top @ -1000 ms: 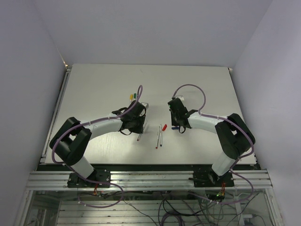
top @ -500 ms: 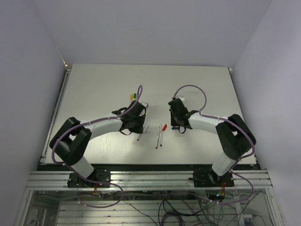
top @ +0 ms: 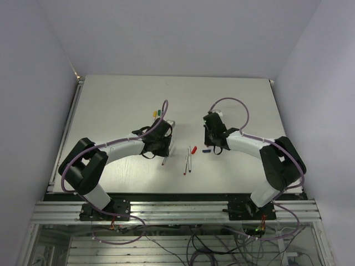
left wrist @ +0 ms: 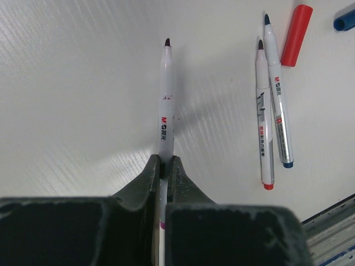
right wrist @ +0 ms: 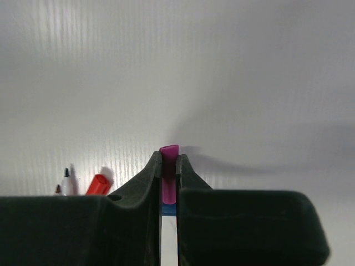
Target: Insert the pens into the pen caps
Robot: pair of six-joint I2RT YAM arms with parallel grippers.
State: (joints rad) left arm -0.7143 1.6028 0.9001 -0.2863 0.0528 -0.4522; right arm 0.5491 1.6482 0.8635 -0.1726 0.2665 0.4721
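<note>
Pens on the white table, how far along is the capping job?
Done: unclear; the yellow and green pieces farther back are too small to judge. In hand: the left gripper grips a white purple-ended pen, the right gripper a purple plastic cap. Left: red-ended pen and blue-ended pen lie uncapped beside the red cap and blue cap.

the pen [left wrist: 166,105] barrel bears a red "m&g" brand mark.
</note>
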